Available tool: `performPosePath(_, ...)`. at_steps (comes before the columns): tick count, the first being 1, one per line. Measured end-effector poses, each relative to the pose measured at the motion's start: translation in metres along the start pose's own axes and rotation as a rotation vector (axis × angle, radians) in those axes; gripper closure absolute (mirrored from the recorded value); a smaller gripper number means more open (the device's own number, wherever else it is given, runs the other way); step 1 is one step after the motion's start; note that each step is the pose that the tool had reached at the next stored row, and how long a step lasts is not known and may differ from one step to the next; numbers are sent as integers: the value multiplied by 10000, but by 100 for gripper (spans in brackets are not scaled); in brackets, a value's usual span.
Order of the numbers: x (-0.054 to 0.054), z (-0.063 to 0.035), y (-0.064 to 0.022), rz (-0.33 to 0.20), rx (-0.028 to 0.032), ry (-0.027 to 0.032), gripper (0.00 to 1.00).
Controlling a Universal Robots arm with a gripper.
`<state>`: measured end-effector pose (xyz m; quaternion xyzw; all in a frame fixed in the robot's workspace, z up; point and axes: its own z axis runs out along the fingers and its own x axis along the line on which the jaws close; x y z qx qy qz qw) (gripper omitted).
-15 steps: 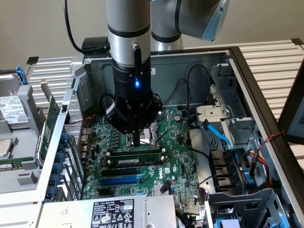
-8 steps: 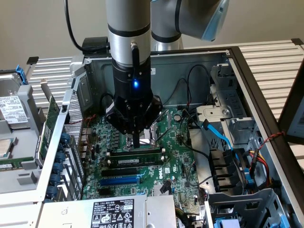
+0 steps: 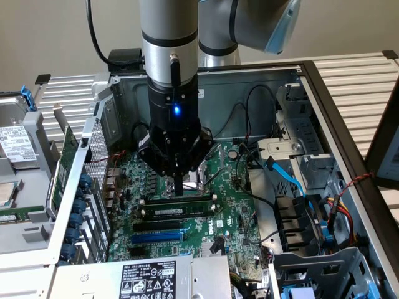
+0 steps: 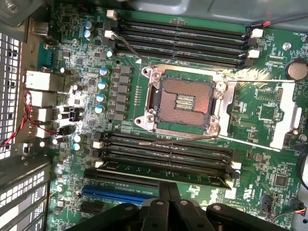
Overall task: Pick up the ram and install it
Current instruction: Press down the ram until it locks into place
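The ram (image 3: 176, 212) is a long green stick with black chips and a white label. It stands in one of the black memory slots on the motherboard (image 3: 230, 205), beside the blue expansion slot (image 3: 159, 237). My gripper (image 3: 179, 188) hangs straight down over the ram's middle with its two fingers pressed together and nothing between them. In the wrist view the ram (image 4: 163, 172) lies just past the shut gripper (image 4: 168, 191). Whether the fingertips touch the ram's top edge I cannot tell.
Empty black memory slots (image 4: 166, 149) lie between the ram and the open CPU socket (image 4: 185, 98), with more slots (image 4: 183, 41) beyond it. Blue and black cables (image 3: 283, 174) and drive cages crowd the exterior view's right. A perforated case wall (image 3: 93, 162) stands at its left.
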<state>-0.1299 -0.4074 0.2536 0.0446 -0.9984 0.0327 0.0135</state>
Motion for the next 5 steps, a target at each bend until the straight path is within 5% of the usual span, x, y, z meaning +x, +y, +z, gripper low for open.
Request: performPosePath(5,0,0,0,4,0,0,90)
